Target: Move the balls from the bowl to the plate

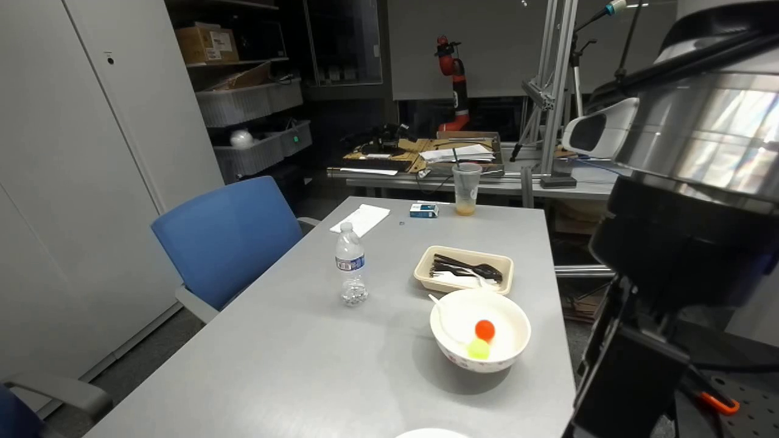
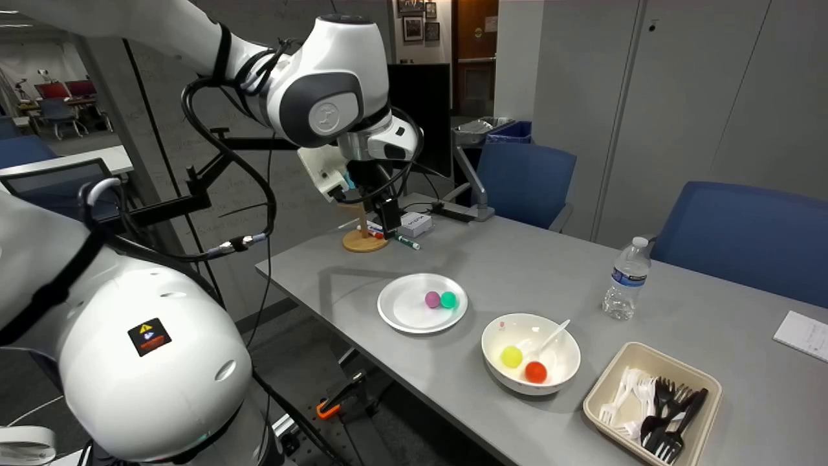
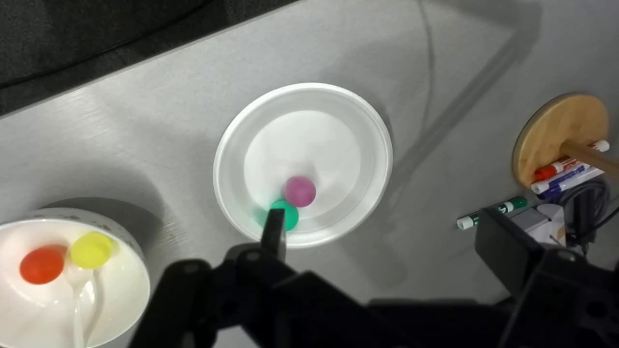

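The white bowl stands on the table, holding an orange-red ball, a yellow ball and a white plastic spoon. The bowl shows partly in the wrist view. The flat white plate beside it holds a purple ball and a green ball, close together near its rim. Only an edge of the plate shows in an exterior view. My gripper is open and empty, raised above the table near the plate. One finger partly covers the green ball in the wrist view.
A beige tray of plastic cutlery and a water bottle stand past the bowl. A round wooden stand, several markers and a small white box lie near the gripper. A monitor arm base stands behind.
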`<state>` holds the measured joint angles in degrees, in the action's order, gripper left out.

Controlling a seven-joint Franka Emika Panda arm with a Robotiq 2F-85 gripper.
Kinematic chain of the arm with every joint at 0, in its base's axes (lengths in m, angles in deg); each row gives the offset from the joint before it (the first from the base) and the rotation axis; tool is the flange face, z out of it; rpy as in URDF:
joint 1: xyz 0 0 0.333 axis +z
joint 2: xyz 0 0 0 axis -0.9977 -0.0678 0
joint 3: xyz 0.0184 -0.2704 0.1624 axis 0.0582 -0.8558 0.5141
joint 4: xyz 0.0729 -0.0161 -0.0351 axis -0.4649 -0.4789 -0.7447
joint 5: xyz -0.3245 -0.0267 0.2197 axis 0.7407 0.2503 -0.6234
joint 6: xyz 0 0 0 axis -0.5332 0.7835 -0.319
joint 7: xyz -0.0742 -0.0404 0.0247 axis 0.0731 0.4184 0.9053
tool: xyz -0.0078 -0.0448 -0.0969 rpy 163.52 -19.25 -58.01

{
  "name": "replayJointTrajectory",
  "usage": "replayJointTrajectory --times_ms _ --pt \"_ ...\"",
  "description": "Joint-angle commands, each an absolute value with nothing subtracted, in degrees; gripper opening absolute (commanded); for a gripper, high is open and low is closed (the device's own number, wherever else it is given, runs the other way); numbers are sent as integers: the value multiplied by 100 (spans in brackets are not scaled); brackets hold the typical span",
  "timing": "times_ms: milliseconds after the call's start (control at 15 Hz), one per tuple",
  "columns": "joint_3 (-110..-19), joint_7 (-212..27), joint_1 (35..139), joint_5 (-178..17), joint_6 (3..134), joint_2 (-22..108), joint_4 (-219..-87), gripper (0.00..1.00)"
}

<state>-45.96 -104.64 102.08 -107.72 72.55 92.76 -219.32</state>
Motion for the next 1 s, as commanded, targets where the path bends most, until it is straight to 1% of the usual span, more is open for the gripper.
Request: replayJointTrajectory --times_ms 0,267,667,933 --pt "-4638 -10491 10242 -10732 7240 9279 -21925 100" --pt "-4734 -10545 9982 -10464 6800 9118 -21734 100" --pt "-4941 -10476 9143 -9256 6054 8776 -21316 100" --pt "-5170 -10282 8788 -8682 5881 8354 -20962 100"
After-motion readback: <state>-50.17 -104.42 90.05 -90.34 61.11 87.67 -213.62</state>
